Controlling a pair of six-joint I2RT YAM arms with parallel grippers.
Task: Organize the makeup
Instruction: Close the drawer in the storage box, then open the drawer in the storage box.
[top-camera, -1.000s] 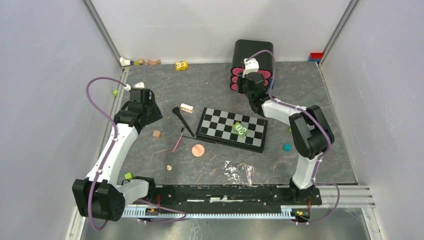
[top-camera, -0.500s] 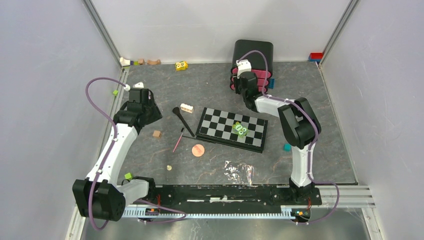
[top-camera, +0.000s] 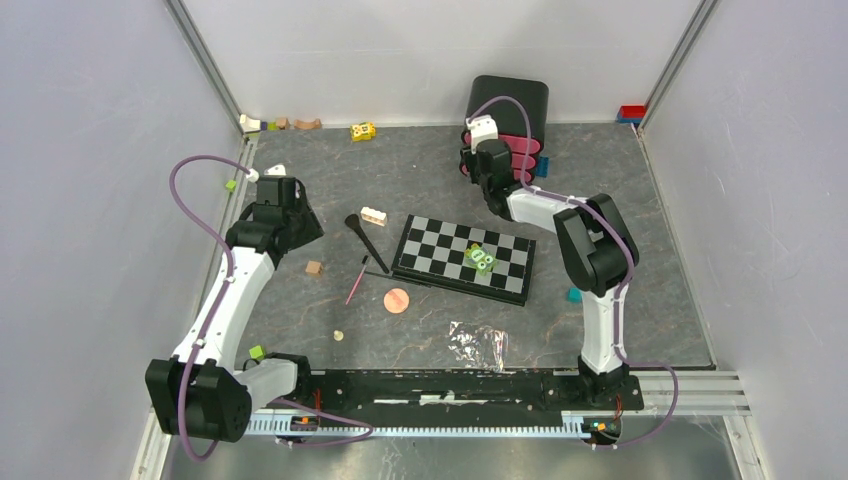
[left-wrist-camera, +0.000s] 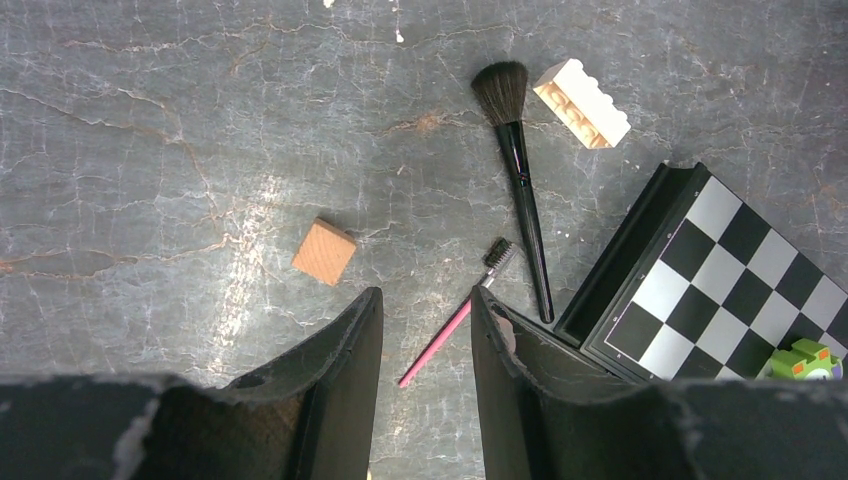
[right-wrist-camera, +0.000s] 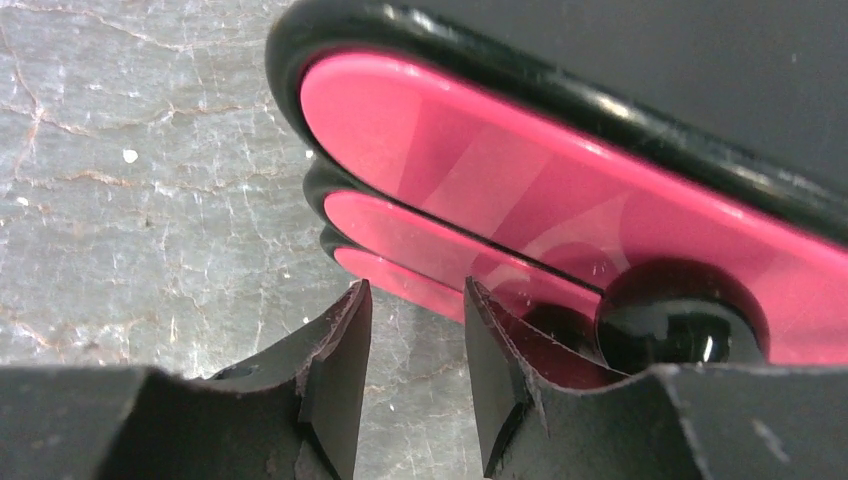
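Right gripper (right-wrist-camera: 417, 295) has been nearing the pink-drawered case (right-wrist-camera: 480, 150), jaws narrowly parted, empty. Left gripper (left-wrist-camera: 425, 300), equally narrow and empty, is hovering; brush (left-wrist-camera: 520, 170) and pencil (left-wrist-camera: 442, 335) are lying just ahead, unsorted.

Open tabletop (left-wrist-camera: 150, 150) around wooden cube (left-wrist-camera: 324, 252), chequered board (left-wrist-camera: 720, 290) crowding black brush (left-wrist-camera: 520, 170), pink drawers (right-wrist-camera: 560, 190) just before right pincer (right-wrist-camera: 415, 295)

Black long-handled brush (left-wrist-camera: 527, 225), lying flat. Thin pink pencil (left-wrist-camera: 447, 335), slanted, just beside its handle end. Round peach puff (top-camera: 397, 300) nearby.
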